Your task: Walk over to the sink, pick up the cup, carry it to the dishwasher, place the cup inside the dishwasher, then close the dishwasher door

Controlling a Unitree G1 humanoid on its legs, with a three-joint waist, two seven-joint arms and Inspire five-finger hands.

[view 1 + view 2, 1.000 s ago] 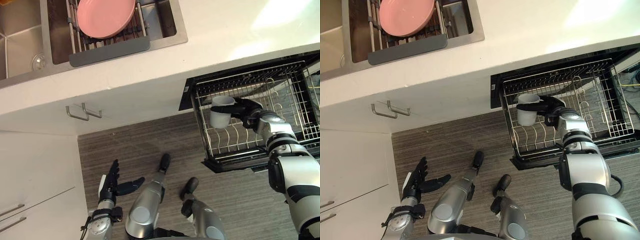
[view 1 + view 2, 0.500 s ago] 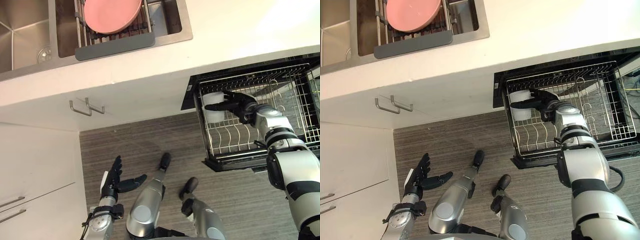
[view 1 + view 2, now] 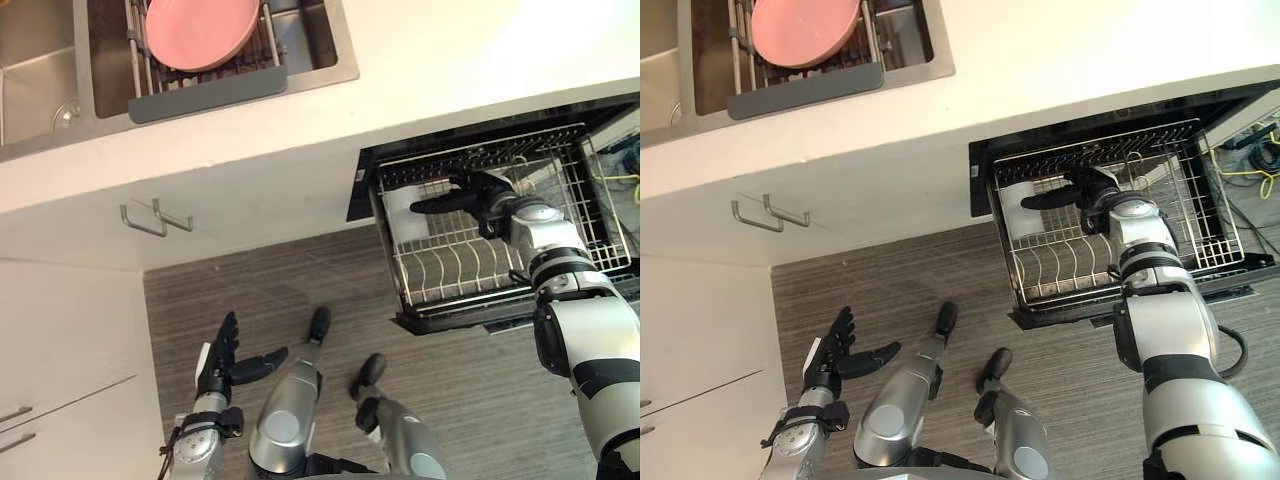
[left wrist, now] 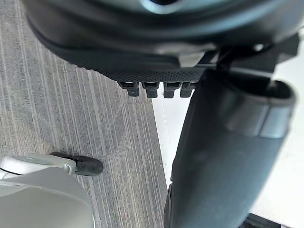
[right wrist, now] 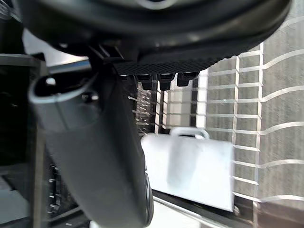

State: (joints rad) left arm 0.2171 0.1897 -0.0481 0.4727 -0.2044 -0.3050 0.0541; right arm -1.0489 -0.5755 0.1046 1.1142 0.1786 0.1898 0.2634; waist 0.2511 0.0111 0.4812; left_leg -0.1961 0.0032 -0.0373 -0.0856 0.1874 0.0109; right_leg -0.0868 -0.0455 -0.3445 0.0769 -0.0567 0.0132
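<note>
One white cup (image 3: 400,226) lies in a corner of the dishwasher rack (image 3: 470,262), just beside the straight, parted fingers (image 3: 430,205) of the right hand (image 3: 487,197); the left hand (image 3: 222,362) hangs spread, well apart from the rack.

Silver-grey arms (image 3: 588,340) w/ blk bands, dark hands (image 3: 488,203).

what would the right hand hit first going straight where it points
Likely the white cup lying in the dishwasher rack, just ahead of the open right hand; if it passes above, the rack's side wall.
</note>
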